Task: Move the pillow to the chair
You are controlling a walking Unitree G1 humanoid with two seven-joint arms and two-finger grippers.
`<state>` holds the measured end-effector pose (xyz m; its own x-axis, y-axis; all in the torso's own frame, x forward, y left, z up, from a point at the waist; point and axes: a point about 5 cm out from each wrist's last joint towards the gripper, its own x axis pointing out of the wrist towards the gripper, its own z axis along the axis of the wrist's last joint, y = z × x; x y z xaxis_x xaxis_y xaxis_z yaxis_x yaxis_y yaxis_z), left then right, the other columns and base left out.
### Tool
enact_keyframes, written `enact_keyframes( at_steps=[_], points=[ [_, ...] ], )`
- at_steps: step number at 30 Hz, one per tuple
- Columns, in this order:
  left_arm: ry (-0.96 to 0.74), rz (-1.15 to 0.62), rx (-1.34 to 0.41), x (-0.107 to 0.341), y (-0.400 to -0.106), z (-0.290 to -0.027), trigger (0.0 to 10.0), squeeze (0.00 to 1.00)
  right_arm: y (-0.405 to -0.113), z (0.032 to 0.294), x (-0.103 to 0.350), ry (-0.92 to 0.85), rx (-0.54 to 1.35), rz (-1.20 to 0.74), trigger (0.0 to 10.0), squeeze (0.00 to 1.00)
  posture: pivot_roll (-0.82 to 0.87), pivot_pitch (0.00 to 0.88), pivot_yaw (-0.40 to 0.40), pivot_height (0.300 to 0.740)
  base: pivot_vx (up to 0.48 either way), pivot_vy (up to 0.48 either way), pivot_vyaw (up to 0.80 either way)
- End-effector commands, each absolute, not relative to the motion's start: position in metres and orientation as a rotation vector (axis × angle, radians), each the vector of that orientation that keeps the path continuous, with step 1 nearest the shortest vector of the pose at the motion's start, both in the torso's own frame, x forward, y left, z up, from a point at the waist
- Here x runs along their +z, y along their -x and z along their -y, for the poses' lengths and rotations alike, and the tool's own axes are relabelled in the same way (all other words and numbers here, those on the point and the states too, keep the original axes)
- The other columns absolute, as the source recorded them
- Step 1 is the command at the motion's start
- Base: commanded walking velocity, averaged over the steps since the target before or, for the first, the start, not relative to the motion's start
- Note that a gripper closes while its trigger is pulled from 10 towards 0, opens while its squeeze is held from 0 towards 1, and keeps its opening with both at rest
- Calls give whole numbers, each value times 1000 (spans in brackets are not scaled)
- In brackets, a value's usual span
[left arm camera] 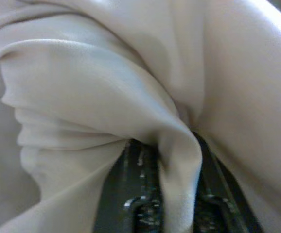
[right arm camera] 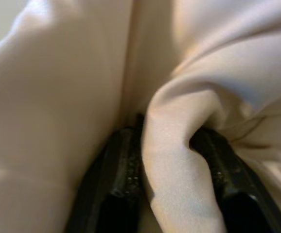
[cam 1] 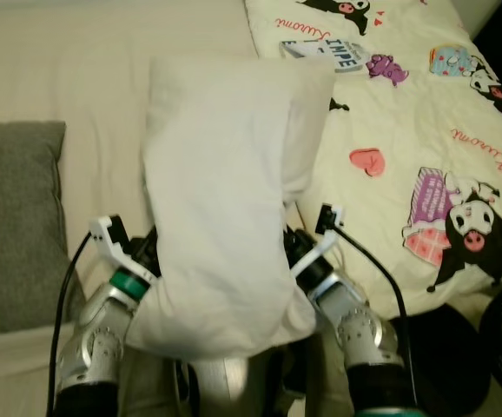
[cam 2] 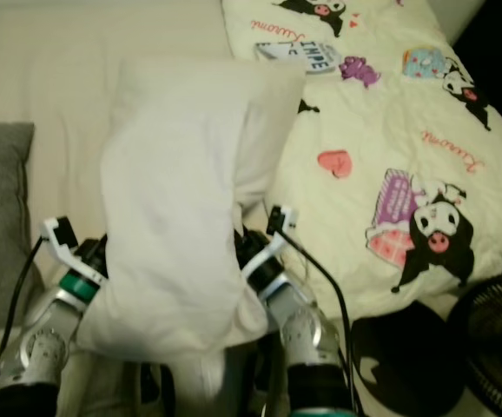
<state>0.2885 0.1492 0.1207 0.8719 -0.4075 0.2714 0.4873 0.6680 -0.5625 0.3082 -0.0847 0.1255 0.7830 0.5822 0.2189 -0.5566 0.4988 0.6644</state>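
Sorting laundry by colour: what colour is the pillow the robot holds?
Plain off-white pillow, no print; clearest in the left eye view.

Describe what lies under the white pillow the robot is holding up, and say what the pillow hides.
Under the white pillow lie the plain cream bed and the edge of the cartoon-print blanket. Each pincer, left and right, grips a fold of it. The pillow hides the bed directly beneath it.

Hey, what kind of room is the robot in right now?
Most likely a bedroom: a bed with a cream sheet, a cartoon-print quilt and a grey cushion. Both the left gripper and the right gripper pinch folds of the white pillow.
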Motion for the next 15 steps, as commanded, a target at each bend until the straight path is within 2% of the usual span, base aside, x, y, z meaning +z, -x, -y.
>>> enact_keyframes(
  at_steps=[1, 7, 15],
  points=[
    [669, 125, -632, 129, -286, -119, 0, 0, -298, 54, 130, -811, 789, -55, 0, 0, 48, 84, 52, 596, 0, 0, 0],
    [628, 100, -608, 122, -277, -117, 0, 0, -293, 55, 128, -825, 734, -54, 0, 0, 50, 68, 68, 596, 0, 0, 0],
    [629, 104, -557, 126, -271, -116, 0, 0, -286, 47, 137, -813, 776, -34, 0, 0, 54, 57, 69, 596, 0, 0, 0]
  ],
)
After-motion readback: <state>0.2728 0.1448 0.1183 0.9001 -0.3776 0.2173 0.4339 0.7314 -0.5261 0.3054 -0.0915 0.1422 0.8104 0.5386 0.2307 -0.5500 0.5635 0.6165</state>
